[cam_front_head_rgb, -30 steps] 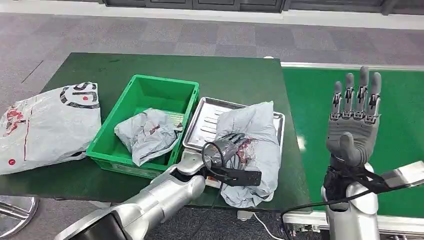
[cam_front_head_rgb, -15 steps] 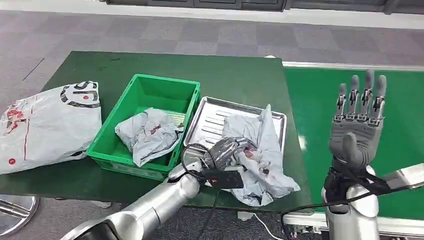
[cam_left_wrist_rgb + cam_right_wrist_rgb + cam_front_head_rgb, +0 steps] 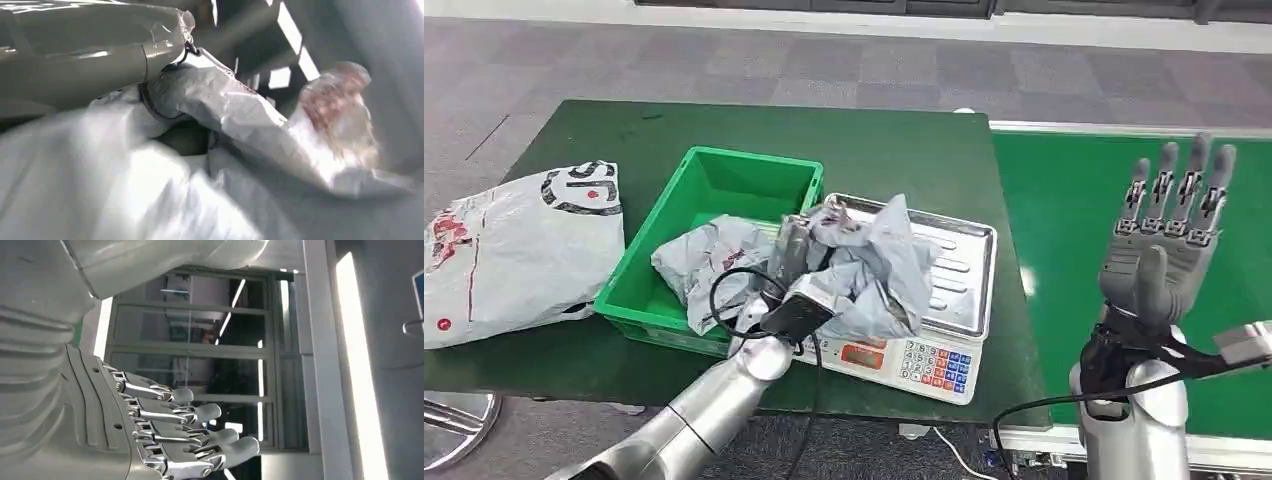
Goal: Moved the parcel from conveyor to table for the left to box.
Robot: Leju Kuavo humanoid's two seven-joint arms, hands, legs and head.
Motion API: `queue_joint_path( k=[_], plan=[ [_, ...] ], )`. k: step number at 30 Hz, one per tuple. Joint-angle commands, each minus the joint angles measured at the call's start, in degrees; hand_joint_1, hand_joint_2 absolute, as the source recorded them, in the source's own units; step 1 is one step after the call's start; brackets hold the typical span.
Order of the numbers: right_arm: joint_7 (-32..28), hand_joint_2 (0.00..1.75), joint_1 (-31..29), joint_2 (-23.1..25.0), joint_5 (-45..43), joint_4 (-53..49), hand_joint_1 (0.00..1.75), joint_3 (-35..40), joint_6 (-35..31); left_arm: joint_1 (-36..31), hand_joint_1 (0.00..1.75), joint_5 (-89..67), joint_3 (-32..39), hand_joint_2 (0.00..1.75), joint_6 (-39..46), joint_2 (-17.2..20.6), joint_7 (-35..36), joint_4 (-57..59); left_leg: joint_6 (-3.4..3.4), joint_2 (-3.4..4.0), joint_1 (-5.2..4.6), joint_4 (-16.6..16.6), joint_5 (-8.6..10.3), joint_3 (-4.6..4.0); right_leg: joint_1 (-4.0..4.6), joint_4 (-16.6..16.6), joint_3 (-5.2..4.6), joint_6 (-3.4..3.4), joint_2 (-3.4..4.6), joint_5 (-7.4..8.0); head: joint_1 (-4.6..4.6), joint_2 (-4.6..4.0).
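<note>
parcel off the scale tray, mid-transfer toward the green crate – boxing not done.

left hand grips the crumpled grey plastic mailer parcel, lifted above the steel tray of the weighing scale, just beside the right wall of the green plastic crate. conveyor-to-tabletop part looks finished: parcel is over the dark green tabletop, well apart from the green conveyor belt. crate already holds another crumpled grey parcel. left to do: carry over the crate wall, release inside. right hand is raised over the belt, fingers spread, holding nothing.
</note>
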Motion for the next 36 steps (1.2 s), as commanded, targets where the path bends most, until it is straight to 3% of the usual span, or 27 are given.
queue_joint_path(
  k=[1, 3, 4, 6, 9, 12, 17, 18, 19, 21, 24, 31, 36],
  plan=[
    [0.02, 1.75, -1.63, -0.92, -0.30, 3.25, 0.00, 1.30, -0.77, 0.25, 1.75, -7.66, 7.24, 1.75, 3.64, 3.70, 0.02, -8.16, -0.22, 0.03, 0.11, -0.04, -0.06, 0.19, 0.06, -0.11, 0.19, -0.02, 0.26, 0.01, -0.02, 0.00],
    [-0.05, 1.75, -1.16, -0.99, -0.34, 3.04, 0.00, 1.67, -1.41, 2.08, 1.75, -18.77, 17.68, 1.75, 3.64, 0.71, 0.02, -10.48, -0.19, 0.15, 0.09, 0.00, -0.08, 0.12, 0.04, -0.05, 0.09, -0.02, 0.34, 0.02, 0.00, 0.00],
    [-0.08, 1.75, -0.98, -1.04, -0.33, 2.95, 0.00, 1.78, -1.55, 2.04, 1.75, -20.18, 19.25, 1.75, 3.64, 0.39, 0.02, -10.44, -0.12, 0.12, 0.07, 0.03, -0.06, -0.01, 0.04, -0.02, -0.01, -0.01, 0.24, 0.02, -0.02, 0.00],
    [-0.57, 1.75, 0.28, -0.97, -0.18, 2.21, 0.00, 2.08, -2.28, 0.47, 1.75, -29.75, 32.31, 1.75, 3.64, -1.79, 0.02, -10.88, -0.14, 0.14, 0.09, 0.06, -0.08, -0.01, 0.06, 0.00, -0.01, -0.01, 0.28, 0.01, 0.00, 0.00],
    [-0.57, 1.75, 0.29, -0.97, -0.17, 2.08, 0.00, 2.13, -2.30, -1.08, 1.75, -28.46, 32.23, 1.75, 3.64, -0.74, 0.02, -9.52, -0.13, 0.08, 0.09, 0.06, -0.05, -0.02, 0.06, 0.01, -0.04, -0.02, 0.21, 0.01, -0.02, 0.00],
    [-0.56, 1.75, -0.38, -1.02, -0.04, 2.28, 0.00, 2.22, -2.71, -1.85, 1.75, -34.69, 40.02, 1.75, 3.64, -2.97, 0.02, -8.96, -0.18, 0.16, 0.09, 0.04, -0.05, 0.04, 0.05, 0.00, -0.02, -0.04, 0.33, 0.02, -0.02, 0.00],
    [0.21, 1.75, -1.16, -1.18, -0.33, 2.64, 0.00, 2.02, -2.96, -3.48, 1.75, -34.73, 41.46, 1.75, 3.64, -2.17, 0.02, -3.67, -0.22, 0.06, 0.14, 0.04, 0.00, 0.03, 0.09, -0.01, -0.02, -0.06, 0.23, 0.03, -0.02, 0.00],
    [0.14, 1.75, -1.08, -0.92, 0.42, 2.39, 0.00, 1.81, -3.45, -8.37, 1.75, -34.33, 42.17, 1.75, 3.64, -0.90, 0.02, 10.47, -0.27, 0.05, 0.16, -0.02, 0.03, 0.12, 0.10, -0.08, 0.06, -0.06, 0.27, 0.05, -0.02, 0.00],
    [0.19, 1.75, -0.64, -0.90, 0.77, 2.03, 0.00, 1.40, -3.58, -13.74, 1.75, -37.23, 38.66, 1.75, 0.47, 0.75, 7.42, 25.34, -0.21, 0.07, 0.12, 0.01, 0.02, 0.06, 0.07, -0.02, 0.01, -0.05, 0.23, 0.03, -0.02, 0.00],
    [0.39, 1.75, -0.26, -0.80, 1.72, 1.99, 0.00, 0.66, -2.58, -16.92, 1.75, -39.73, 35.35, 1.75, -9.35, 2.05, 19.77, 35.55, -0.23, -0.29, 0.12, -0.06, 0.12, 0.21, 0.06, -0.05, 0.20, -0.07, -0.12, 0.00, -0.02, 0.00],
    [1.02, 1.75, -0.39, -0.23, 2.76, 3.17, 0.00, -0.69, 0.45, -15.05, 1.75, -42.32, 32.79, 1.75, -20.55, 3.43, 30.04, 38.77, -0.14, -0.35, 0.10, -0.09, 0.18, 0.20, 0.03, -0.08, 0.25, -0.03, -0.21, 0.04, -0.02, 0.00],
    [1.06, 1.75, 1.42, 1.08, 3.83, 2.17, 0.00, -1.62, 1.71, -13.45, 1.75, -39.90, 35.24, 1.75, -19.48, 3.93, 28.96, 37.92, -0.23, 0.21, 0.11, -0.06, 0.09, 0.14, 0.06, -0.09, 0.00, -0.07, 0.43, 0.21, -0.02, 0.00],
    [1.80, 1.75, 2.28, 2.37, 4.85, 1.15, 0.00, -2.25, 2.20, -13.06, 1.75, -31.40, 42.58, 1.75, -16.37, 4.35, 21.68, 35.96, -0.24, 0.25, 0.10, -0.02, 0.06, 0.10, 0.06, -0.04, -0.02, -0.06, 0.47, 0.17, -0.02, 0.00]
  ],
)
